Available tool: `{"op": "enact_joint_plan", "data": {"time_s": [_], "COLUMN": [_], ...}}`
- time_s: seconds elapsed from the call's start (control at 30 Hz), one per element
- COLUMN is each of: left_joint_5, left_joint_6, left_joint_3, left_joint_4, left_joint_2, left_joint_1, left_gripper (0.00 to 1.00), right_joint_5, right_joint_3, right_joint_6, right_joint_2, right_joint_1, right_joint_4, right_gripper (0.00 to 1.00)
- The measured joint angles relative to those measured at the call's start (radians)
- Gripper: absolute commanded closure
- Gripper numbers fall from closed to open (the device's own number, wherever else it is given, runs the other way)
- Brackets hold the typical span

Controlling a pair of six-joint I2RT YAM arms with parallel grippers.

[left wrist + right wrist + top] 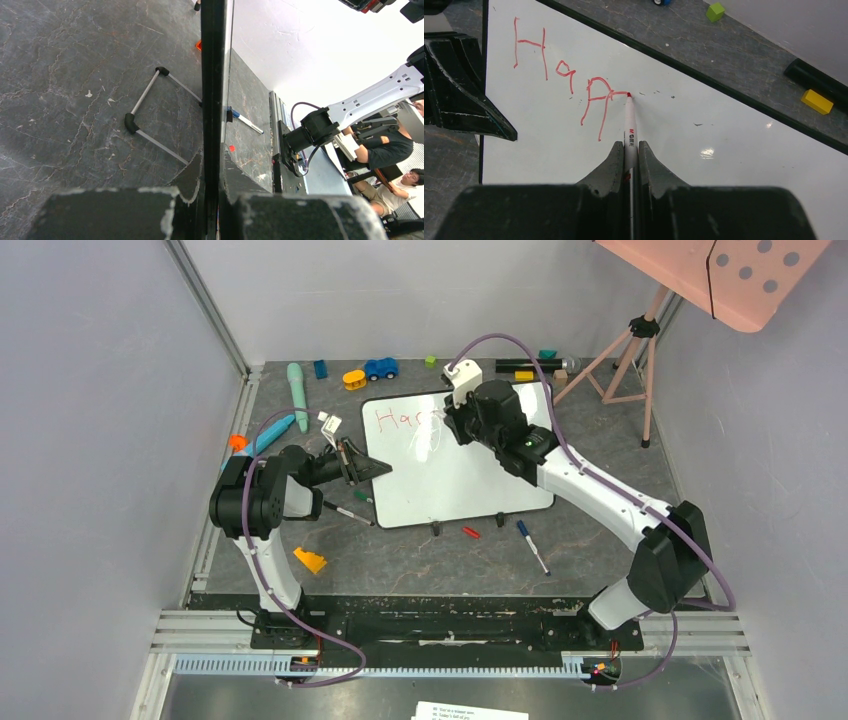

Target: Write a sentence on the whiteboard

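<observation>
1. Gripping a red marker [630, 125], the right gripper [630, 149] has its jaws shut tight on the barrel, and the tip touches the whiteboard [470, 480].
2. The whiteboard lies flat near the middle of the table [420, 560], turned a little counterclockwise in the top view.
3. The sentence [569, 80] so far reads "Hap" plus part of another letter. It is in red at the board's 10 o'clock corner, and the marker tip rests at the end of the last stroke.
4. The left gripper [212, 160] is clamped almost fully closed on the board's thin black rim, at its 9 o'clock edge.
5. Just off the board at 6 o'clock lie a small red piece [470, 532] and a blue-capped pen [532, 545].
6. A black pen [348, 512] lies at 8 o'clock, and an orange wedge [310, 560] sits further out at 7 o'clock.
7. A blue toy car [380, 368] sits at 11 o'clock, beyond the board.
</observation>
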Motion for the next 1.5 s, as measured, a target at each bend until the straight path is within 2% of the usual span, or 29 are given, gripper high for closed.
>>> {"op": "enact_joint_plan", "data": {"time_s": [0.37,1.0,1.5], "left_joint_5": [0.000,0.000,0.001], "left_joint_6": [0.000,0.000,0.000], "left_joint_3": [0.000,0.000,0.000], "left_joint_4": [0.000,0.002,0.002], "left_joint_2": [0.000,0.000,-0.001], "left_joint_1": [0.000,0.000,0.000], "left_gripper": [0.98,0.98,0.98], "right_joint_5": [0.007,-0.148,-0.084], "right_joint_3": [-0.049,-0.063,-0.062], "right_joint_6": [-0.003,0.020,0.023], "right_joint_2": [-0.035,-0.032,-0.101], "right_joint_1": [-0.003,-0.006,-0.050], "right_joint_4": [-0.008,-0.008,-0.001], "right_gripper": [1.00,1.00,1.00]}}
